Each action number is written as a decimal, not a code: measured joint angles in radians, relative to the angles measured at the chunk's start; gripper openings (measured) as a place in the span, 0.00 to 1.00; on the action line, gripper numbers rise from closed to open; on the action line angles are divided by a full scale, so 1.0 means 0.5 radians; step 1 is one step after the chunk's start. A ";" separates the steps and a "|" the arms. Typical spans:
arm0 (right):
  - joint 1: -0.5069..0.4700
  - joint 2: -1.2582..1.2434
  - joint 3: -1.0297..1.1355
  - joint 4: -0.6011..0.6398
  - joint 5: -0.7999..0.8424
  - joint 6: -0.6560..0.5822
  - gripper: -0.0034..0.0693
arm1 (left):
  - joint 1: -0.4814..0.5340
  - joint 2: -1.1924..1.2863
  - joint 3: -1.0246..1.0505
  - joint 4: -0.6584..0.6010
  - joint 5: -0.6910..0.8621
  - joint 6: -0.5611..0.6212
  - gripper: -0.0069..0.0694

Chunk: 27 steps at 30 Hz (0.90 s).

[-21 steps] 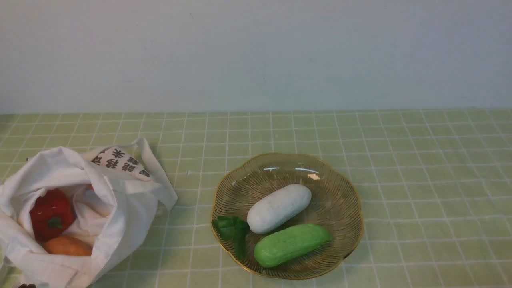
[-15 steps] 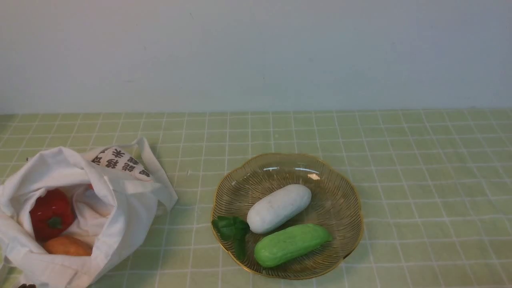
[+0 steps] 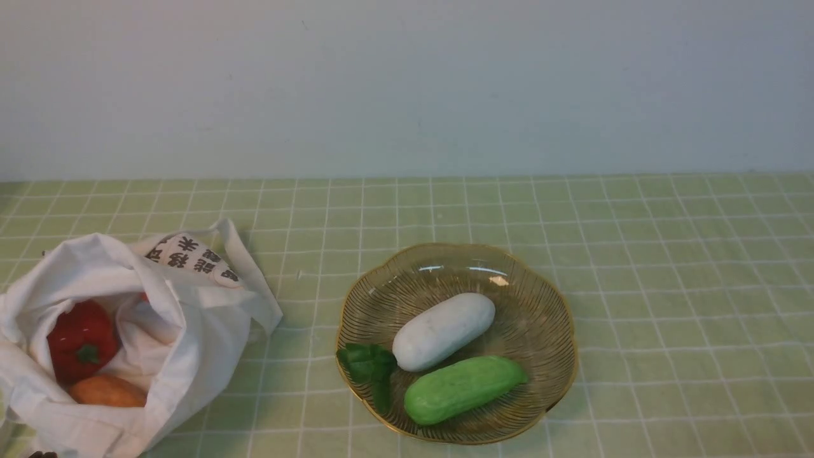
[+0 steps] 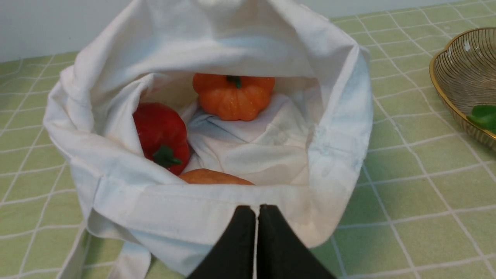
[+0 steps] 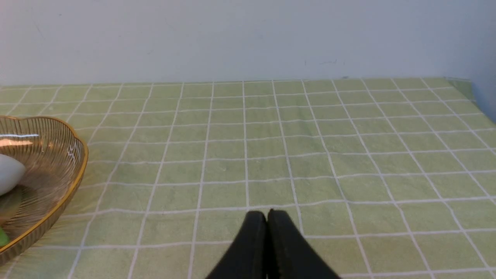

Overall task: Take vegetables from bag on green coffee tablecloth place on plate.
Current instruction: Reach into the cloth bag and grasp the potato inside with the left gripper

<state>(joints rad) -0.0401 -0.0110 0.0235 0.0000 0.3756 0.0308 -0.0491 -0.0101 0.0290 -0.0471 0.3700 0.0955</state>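
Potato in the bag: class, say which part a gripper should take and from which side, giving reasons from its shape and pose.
The potato lies on its side behind the near hem of the bag, the pepper close beside it, so only its top is free. Best grip its rounded middle across the short width, probably coming down through the open mouth.

A plain, pale bluish-grey wall point(image 3: 407, 83) fills the background, evenly lit

Vegetable point(image 4: 212, 177) mostly hidden — behind bag point(image 4: 174, 205).
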 joint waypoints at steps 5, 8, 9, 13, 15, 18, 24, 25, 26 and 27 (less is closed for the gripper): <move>0.000 0.000 0.000 0.000 0.000 0.000 0.03 | 0.000 0.000 0.000 0.000 0.000 0.000 0.08; 0.000 0.000 0.000 0.000 0.000 0.000 0.03 | 0.000 0.000 0.000 0.002 0.000 0.004 0.08; 0.000 0.000 0.000 0.000 0.000 0.000 0.03 | 0.000 0.000 0.000 0.011 -0.002 0.014 0.08; 0.000 0.000 0.000 0.000 0.000 0.000 0.03 | 0.000 0.000 0.001 -0.092 -0.058 -0.046 0.08; 0.000 0.000 0.000 0.000 0.000 0.000 0.03 | 0.000 0.000 0.001 -0.392 -0.210 -0.220 0.08; 0.000 0.000 0.000 0.000 0.000 0.000 0.03 | 0.000 0.000 0.001 -0.701 -0.356 -0.360 0.08; 0.000 0.000 0.000 0.000 0.000 0.000 0.03 | 0.000 0.000 0.001 -1.011 -0.740 -0.426 0.08; 0.000 0.000 0.000 0.000 0.000 0.000 0.03 | 0.000 0.000 0.001 -1.030 -0.799 -0.429 0.08; 0.000 0.000 0.000 0.000 0.000 0.000 0.03 | 0.000 0.000 0.001 -1.042 -0.860 -0.430 0.08; 0.000 0.000 0.000 0.000 0.000 0.000 0.03 | 0.000 0.000 0.001 -1.050 -0.927 -0.430 0.08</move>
<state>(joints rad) -0.0401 -0.0110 0.0235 0.0000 0.3756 0.0308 -0.0491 -0.0101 0.0294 -0.5722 -0.0937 -0.1197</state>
